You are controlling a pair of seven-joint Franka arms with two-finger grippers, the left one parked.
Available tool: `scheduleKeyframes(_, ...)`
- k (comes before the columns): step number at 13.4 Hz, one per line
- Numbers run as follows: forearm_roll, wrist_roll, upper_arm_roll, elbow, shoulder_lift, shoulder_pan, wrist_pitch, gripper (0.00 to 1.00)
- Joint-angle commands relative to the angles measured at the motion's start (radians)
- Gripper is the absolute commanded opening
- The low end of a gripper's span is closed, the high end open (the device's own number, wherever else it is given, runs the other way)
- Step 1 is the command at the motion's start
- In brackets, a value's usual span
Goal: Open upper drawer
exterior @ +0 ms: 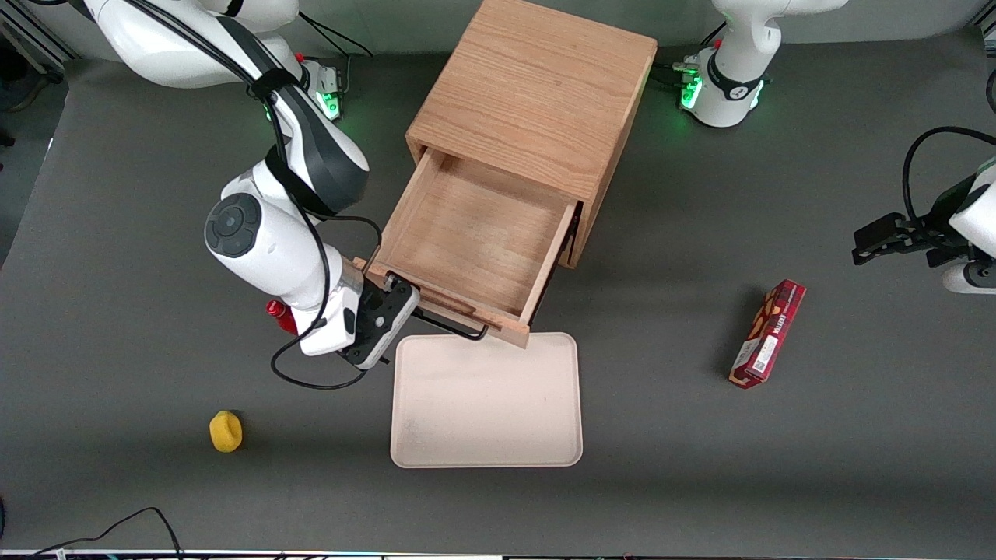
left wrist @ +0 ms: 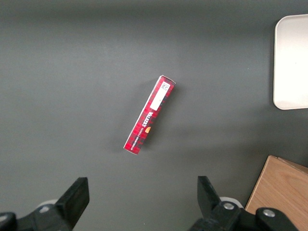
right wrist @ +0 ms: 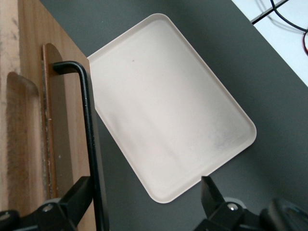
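The upper drawer (exterior: 475, 233) of the light oak cabinet (exterior: 537, 85) stands pulled well out, and its wooden inside is bare. Its thin black bar handle (exterior: 447, 323) runs along the drawer front, on the side nearest the front camera. My right gripper (exterior: 397, 307) is at the end of the handle toward the working arm. In the right wrist view the gripper (right wrist: 144, 192) is wide open. The handle (right wrist: 89, 134) runs between the fingers, close against one finger (right wrist: 77, 195), beside the drawer front (right wrist: 29, 120). The lower drawer is hidden.
A beige tray (exterior: 486, 400) lies flat just in front of the open drawer, also in the right wrist view (right wrist: 168, 106). A red box (exterior: 768, 333) lies toward the parked arm's end. A yellow object (exterior: 226, 432) and a small red object (exterior: 276, 309) lie toward the working arm's end.
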Motion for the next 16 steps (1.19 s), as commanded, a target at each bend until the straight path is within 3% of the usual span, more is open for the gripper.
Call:
scheduleKeyframes(1, -0.004, -0.033, -0.002, 0.021, 0.0, -0.009, 0.004, 1.0)
scheduleKeyframes(2, 0.01, -0.01, -0.001, 0.021, -0.011, -0.011, -0.002, 1.0)
scheduleKeyframes(6, 0.172, 0.091, -0.001, 0.019, -0.112, -0.078, -0.037, 1.0)
scheduleKeyframes(8, 0.277, 0.214, -0.002, 0.007, -0.199, -0.145, -0.178, 1.0)
scheduleKeyframes(10, 0.259, 0.448, -0.022, -0.011, -0.305, -0.211, -0.346, 1.0)
scheduleKeyframes(11, 0.193, 0.531, -0.042, -0.036, -0.363, -0.23, -0.431, 1.0)
scheduleKeyframes(13, 0.093, 0.628, -0.068, -0.111, -0.477, -0.279, -0.54, 1.0)
scheduleKeyframes(16, 0.053, 0.659, -0.068, -0.24, -0.612, -0.397, -0.576, 1.0)
